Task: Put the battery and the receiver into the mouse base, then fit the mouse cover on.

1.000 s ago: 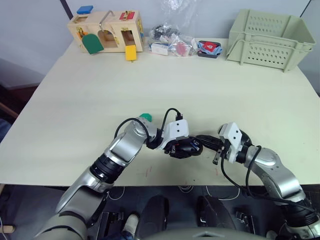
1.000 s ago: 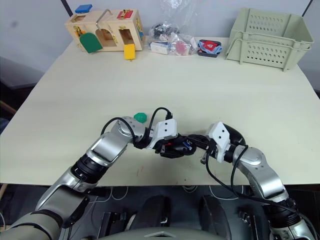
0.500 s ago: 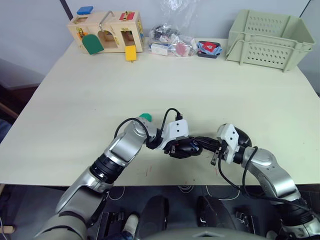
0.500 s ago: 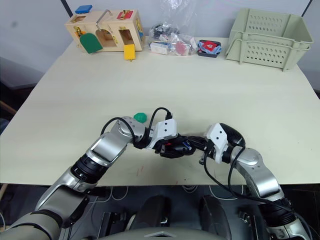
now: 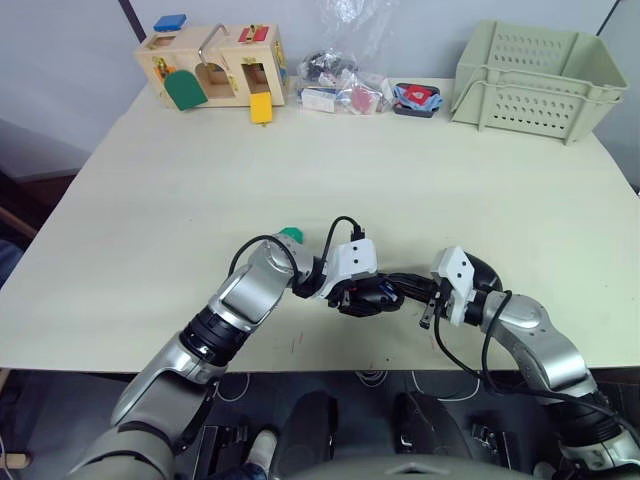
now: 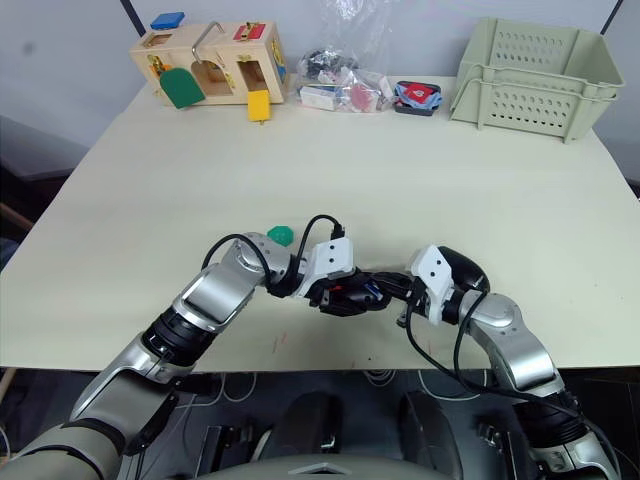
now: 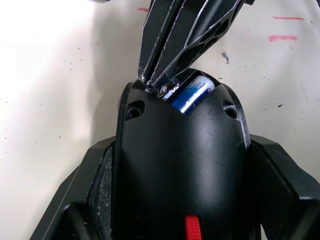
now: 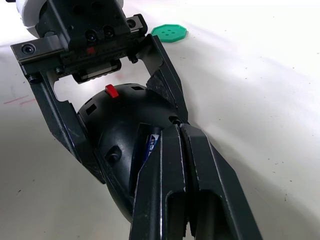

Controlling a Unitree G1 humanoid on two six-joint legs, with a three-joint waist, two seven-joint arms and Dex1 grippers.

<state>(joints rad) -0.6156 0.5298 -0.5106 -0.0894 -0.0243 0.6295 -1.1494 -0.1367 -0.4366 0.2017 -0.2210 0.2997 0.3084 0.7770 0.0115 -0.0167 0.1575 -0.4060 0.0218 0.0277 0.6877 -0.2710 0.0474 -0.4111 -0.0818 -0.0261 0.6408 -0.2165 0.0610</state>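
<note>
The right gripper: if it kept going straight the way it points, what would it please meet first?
The right gripper, fingers shut, is already at the mouse base; it would likely press the battery in its slot.

**Both arms meet low in the centre of the frame**

The left arm rises from the lower left of the head view, elbow bent, its white-capped wrist just left of centre. The left gripper (image 5: 368,296) has its two black fingers (image 8: 47,112) spread apart, clamped on either side of the black oval mouse base (image 8: 125,125). The right arm comes in from the lower right, forearm angled toward the centre. The right gripper (image 8: 179,135) has its black fingers pressed together, tips resting at the base's open end.
</note>
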